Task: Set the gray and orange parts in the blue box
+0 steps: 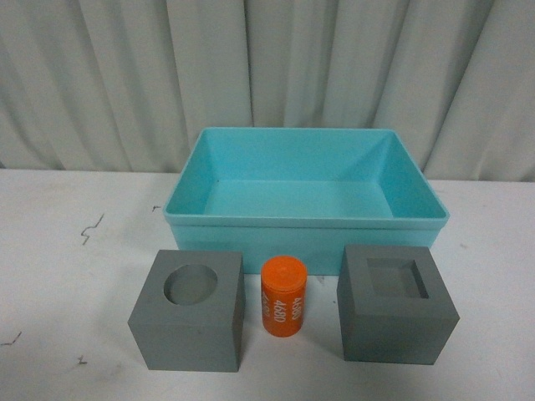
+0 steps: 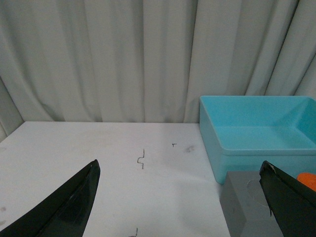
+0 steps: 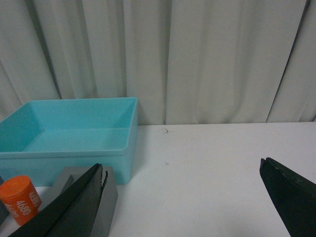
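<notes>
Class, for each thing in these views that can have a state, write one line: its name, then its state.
blue box: upright, empty.
gray cube with round recess: upright on the table, outside the box, recess empty.
gray cube with square recess: upright, outside the box, recess empty.
orange cylinder: standing on end between the cubes, outside the box.
left gripper: open, holding nothing.
right gripper: open, holding nothing.

left cube (image 1: 188,313), right cube (image 1: 397,305) crowd orange cylinder (image 1: 283,296); blue box (image 1: 251,238) — open-topped
</notes>
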Tool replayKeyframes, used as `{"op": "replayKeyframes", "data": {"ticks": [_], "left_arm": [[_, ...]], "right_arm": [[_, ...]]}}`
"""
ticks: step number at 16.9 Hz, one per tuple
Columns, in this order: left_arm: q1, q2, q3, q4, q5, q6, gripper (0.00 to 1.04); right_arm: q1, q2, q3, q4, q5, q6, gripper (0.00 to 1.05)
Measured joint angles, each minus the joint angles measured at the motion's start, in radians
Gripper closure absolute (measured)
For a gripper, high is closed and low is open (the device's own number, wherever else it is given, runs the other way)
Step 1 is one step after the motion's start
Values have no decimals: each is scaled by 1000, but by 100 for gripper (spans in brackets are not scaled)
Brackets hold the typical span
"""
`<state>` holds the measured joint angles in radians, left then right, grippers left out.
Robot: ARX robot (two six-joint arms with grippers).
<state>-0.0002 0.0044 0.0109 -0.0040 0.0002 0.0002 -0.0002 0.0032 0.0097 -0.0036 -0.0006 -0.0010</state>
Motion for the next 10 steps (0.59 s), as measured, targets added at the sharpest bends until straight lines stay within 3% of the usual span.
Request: {"op": "replayKeyframes", "data": {"ticks": [10], "left_arm": [[0,0,0,0,0,0,7]], "right_arm": [[0,0,0,0,0,0,6]]}}
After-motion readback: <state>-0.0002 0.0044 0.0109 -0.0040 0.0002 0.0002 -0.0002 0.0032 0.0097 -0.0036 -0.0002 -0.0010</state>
